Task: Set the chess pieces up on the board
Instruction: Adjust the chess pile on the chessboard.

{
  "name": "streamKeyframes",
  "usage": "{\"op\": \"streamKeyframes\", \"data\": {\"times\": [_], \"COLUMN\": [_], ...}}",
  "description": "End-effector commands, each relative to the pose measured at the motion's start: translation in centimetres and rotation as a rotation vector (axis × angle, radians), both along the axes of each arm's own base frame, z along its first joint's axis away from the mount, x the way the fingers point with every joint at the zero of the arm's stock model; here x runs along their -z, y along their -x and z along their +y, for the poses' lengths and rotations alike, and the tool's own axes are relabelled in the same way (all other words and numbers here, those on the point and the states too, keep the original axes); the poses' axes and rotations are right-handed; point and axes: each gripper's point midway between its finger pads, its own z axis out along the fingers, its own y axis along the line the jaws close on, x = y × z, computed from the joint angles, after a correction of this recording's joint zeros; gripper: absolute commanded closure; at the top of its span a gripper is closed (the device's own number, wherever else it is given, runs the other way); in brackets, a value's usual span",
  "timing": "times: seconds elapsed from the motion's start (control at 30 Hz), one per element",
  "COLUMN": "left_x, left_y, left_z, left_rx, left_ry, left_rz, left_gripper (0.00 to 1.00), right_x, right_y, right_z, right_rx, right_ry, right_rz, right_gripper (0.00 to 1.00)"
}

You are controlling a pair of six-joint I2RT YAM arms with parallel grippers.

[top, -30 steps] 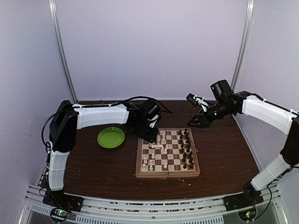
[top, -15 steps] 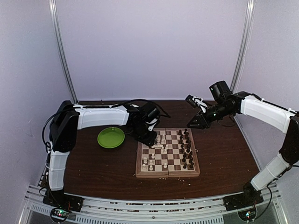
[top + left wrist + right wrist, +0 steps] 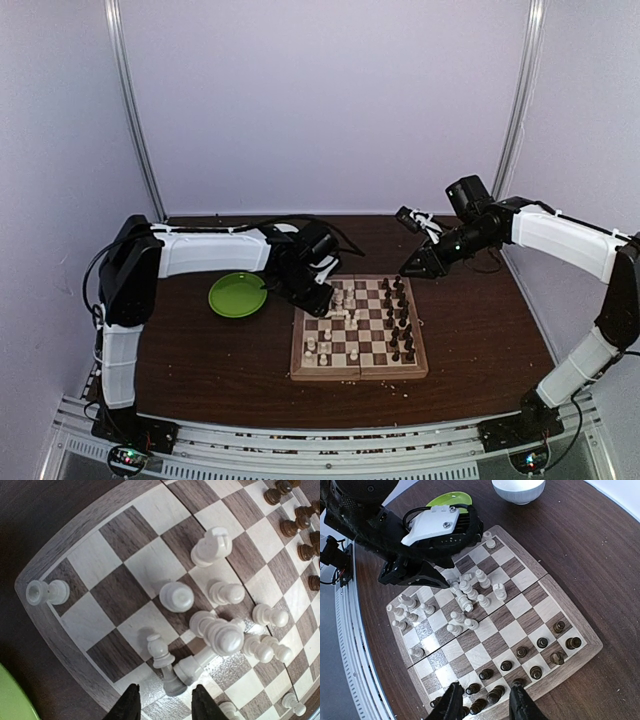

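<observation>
Fingers of the left gripper [image 3: 165, 707] stand partly apart and empty, low over the far left corner of the board [image 3: 95, 560]. A toppled white piece [image 3: 172, 680] lies just ahead of the gap. Other white pieces [image 3: 215, 630] crowd in disorder beyond it. The right gripper [image 3: 485, 705], also parted and holding nothing, hovers above the ranked dark pieces [image 3: 520, 652]. A green plate [image 3: 237, 295] sits left of the board. Only the right wrist view shows a white bowl [image 3: 517, 490].

Green plate [image 3: 237, 295], white bowl [image 3: 518, 490] on dark table [image 3: 480, 340].
</observation>
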Motion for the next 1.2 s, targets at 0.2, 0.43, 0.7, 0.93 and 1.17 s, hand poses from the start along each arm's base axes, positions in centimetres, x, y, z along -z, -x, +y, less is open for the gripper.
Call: {"op": "streamKeyframes", "data": {"times": [0.2, 0.43, 0.7, 0.93, 1.17], "left_x": [-0.5, 0.3, 0.9, 0.4, 2.1], "left_y": [-1.9, -2.7, -2.3, -2.3, -1.5], "left_z": [-1.0, -0.6, -1.6, -1.9, -0.2], "left_rx": [-0.048, -0.088, -0.07, -0.08, -0.097], "left_ry": [0.056, 0.063, 0.091, 0.105, 0.014], "left_rz": [-0.034, -0.014, 0.03, 0.04, 0.079], "left_gripper": [0.68, 0.7, 0.67, 0.67, 0.68], "right_x": [-0.1, 0.1, 0.4, 0.4, 0.4], "right_y": [-0.3, -0.3, -0.3, -0.3, -0.2], "right_z": [0.0, 0.0, 0.1, 0.1, 0.1], "right_rx": [-0.008, -0.01, -0.013, -0.015, -0.016], "right_ry": [-0.008, -0.009, -0.007, -0.006, -0.007], "right_rz": [0.011, 0.022, 0.032, 0.035, 0.037], "right_gripper": [0.68, 0.68, 0.68, 0.68, 0.68]}}
